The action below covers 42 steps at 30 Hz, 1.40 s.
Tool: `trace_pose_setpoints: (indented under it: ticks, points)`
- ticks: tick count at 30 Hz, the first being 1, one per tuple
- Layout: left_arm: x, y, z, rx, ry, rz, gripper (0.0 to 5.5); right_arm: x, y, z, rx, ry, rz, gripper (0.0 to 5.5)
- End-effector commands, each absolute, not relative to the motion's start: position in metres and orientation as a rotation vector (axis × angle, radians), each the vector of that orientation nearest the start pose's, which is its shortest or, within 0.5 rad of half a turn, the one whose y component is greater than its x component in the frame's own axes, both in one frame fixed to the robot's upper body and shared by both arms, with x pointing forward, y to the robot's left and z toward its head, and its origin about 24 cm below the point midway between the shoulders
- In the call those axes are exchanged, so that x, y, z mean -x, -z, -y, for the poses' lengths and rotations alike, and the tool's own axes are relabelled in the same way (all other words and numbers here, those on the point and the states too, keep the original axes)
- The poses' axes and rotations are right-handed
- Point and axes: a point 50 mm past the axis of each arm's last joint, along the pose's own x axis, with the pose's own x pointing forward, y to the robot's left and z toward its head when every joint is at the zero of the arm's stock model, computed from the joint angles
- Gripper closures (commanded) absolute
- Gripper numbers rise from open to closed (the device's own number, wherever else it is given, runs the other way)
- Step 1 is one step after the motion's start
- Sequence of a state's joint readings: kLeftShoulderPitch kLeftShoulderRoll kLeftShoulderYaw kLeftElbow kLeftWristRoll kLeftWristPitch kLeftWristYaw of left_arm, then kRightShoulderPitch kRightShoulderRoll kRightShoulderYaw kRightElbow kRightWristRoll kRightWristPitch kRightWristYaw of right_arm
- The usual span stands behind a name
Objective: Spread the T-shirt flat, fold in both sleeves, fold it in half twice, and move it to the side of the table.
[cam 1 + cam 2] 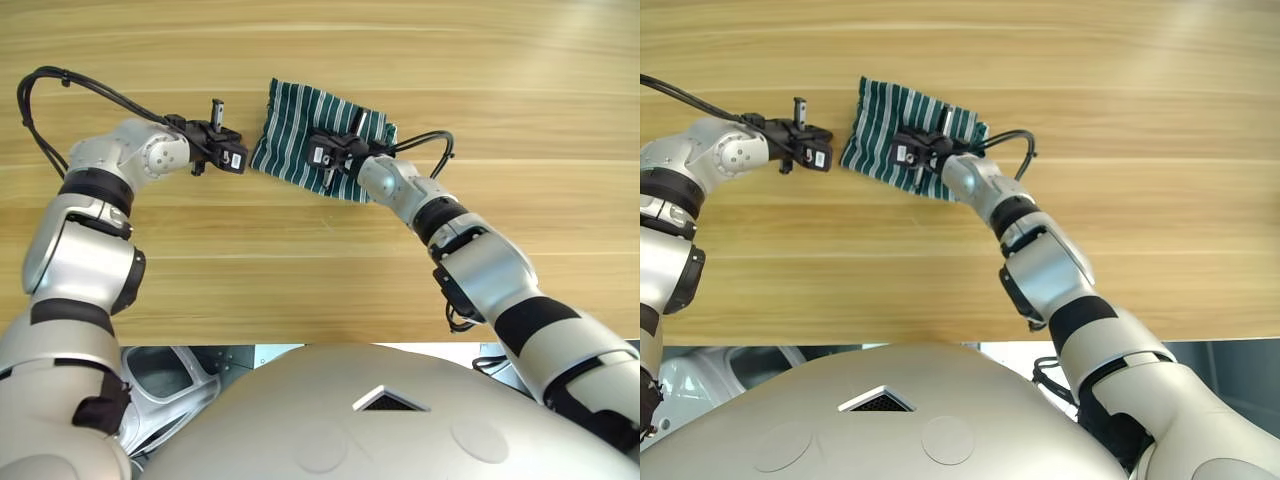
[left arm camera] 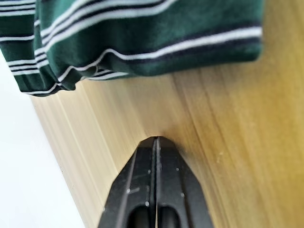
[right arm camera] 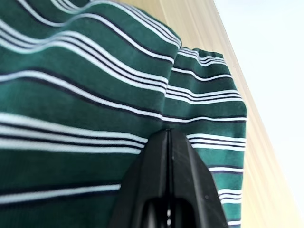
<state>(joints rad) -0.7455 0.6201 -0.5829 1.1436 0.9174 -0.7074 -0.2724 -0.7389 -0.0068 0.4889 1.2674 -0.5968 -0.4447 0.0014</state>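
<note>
- The counter (image 1: 430, 60) is pale wood with long streaks of grain running side to side, and it spreads out on every side of the T-shirt (image 1: 290, 125).
- In the wrist views, the counter's edge shows past the T-shirt, with a plain whitish space beyond it and nothing in it that can be told apart.
- The T-shirt is folded into a small, roughly square bundle. It is dark green with thin white and dark stripes and lies flat on the wood, slightly askew to the grain.
- One side of the T-shirt shows stacked layers of cloth at the fold.
- The left gripper (image 2: 156, 141) is just beside the T-shirt on its left, apart from the cloth. Its two fingers are pressed together with nothing between them, low over bare wood.
- The right gripper (image 3: 167, 132) is over the T-shirt's right part. Its fingers are closed against each other, with striped cloth all around the tips. Whether any fold is caught between them cannot be told.
- A black cable (image 1: 60, 80) loops out from the left arm, well to the left of the T-shirt. Another (image 1: 437, 140) arcs just to the right of it.
- A small white label (image 1: 237, 157) sits on the black housing nearest the T-shirt's left edge. Its print is too small to read.
- No writing shows on the T-shirt.
</note>
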Motion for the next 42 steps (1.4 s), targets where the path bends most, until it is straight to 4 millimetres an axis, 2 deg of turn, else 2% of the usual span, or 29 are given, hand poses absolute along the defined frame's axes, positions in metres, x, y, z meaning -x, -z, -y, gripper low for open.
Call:
trace_pose_setpoints:
  ticks: [1, 3, 6, 8, 10, 13, 16, 19, 21, 25, 27, 29, 32, 33, 35, 36, 37, 39, 40, 42]
  points:
    - [-0.291, 0.011, -0.247, -1.634, 1.179, -0.352, 5.5, -0.325, 0.016, 0.064, 0.863, -0.681, -0.177, 5.45]
    - [-0.279, 0.017, -0.246, -1.566, 1.213, -0.326, 5.5, -0.331, 0.017, 0.082, 0.828, -0.588, -0.246, 5.45]
    - [-0.272, 0.011, -0.24, -1.431, 1.203, -0.223, 5.5, -0.338, 0.017, 0.111, 0.793, -0.447, -0.331, 5.45]
    - [-0.27, 0.004, -0.236, -1.342, 1.164, -0.155, 5.5, -0.341, 0.016, 0.139, 0.737, -0.318, -0.388, 5.45]
    - [-0.265, 0.001, -0.234, -1.24, 1.122, -0.111, 5.5, -0.34, 0.017, 0.177, 0.672, -0.144, -0.456, 5.45]
    - [-0.256, -0.001, -0.236, -1.063, 1.02, -0.068, 5.5, -0.324, 0.02, 0.243, 0.448, 0.148, -0.554, 5.45]
    - [-0.25, -0.003, -0.236, -0.87, 0.917, -0.019, 5.5, -0.303, 0.02, 0.293, 0.337, 0.36, -0.591, 5.45]
    - [-0.244, -0.006, -0.232, -0.607, 0.805, 0.064, 5.5, -0.288, 0.015, 0.326, 0.251, 0.495, -0.587, 5.45]
    - [-0.24, -0.007, -0.23, -0.437, 0.758, 0.104, 5.5, -0.285, 0.012, 0.333, 0.232, 0.513, -0.574, 5.45]
    - [-0.247, -0.012, -0.234, -0.14, 0.644, 0.176, 5.5, -0.289, 0.0, 0.34, 0.219, 0.508, -0.496, 5.45]
    - [-0.255, -0.017, -0.243, -0.022, 0.557, 0.211, 5.5, -0.3, -0.02, 0.345, 0.202, 0.509, -0.377, 5.45]
    - [-0.262, -0.021, -0.253, 0.088, 0.472, 0.241, 5.5, -0.312, -0.05, 0.35, 0.22, 0.507, -0.215, 5.45]
    - [-0.272, -0.026, -0.27, 0.27, 0.33, 0.298, 5.5, -0.329, -0.109, 0.349, 0.36, 0.509, 0.111, 5.45]
    - [-0.277, -0.026, -0.275, 0.32, 0.272, 0.306, 5.5, -0.333, -0.131, 0.339, 0.505, 0.497, 0.242, 5.45]
    - [-0.283, -0.025, -0.28, 0.382, 0.201, 0.303, 5.5, -0.337, -0.154, 0.309, 0.711, 0.438, 0.441, 5.45]
    - [-0.284, -0.023, -0.281, 0.402, 0.174, 0.294, 5.5, -0.339, -0.157, 0.286, 0.77, 0.359, 0.517, 5.45]
    - [-0.285, -0.021, -0.281, 0.419, 0.157, 0.284, 5.5, -0.341, -0.152, 0.261, 0.753, 0.237, 0.553, 5.45]
    - [-0.285, -0.014, -0.279, 0.449, 0.132, 0.258, 5.5, -0.34, -0.13, 0.206, 0.452, -0.184, 0.491, 5.45]
    - [-0.287, -0.011, -0.274, 0.469, 0.126, 0.243, 5.5, -0.337, -0.12, 0.187, 0.245, -0.393, 0.441, 5.45]
    - [-0.291, -0.005, -0.265, 0.504, 0.119, 0.215, 5.5, -0.335, -0.102, 0.172, -0.099, -0.649, 0.379, 5.45]
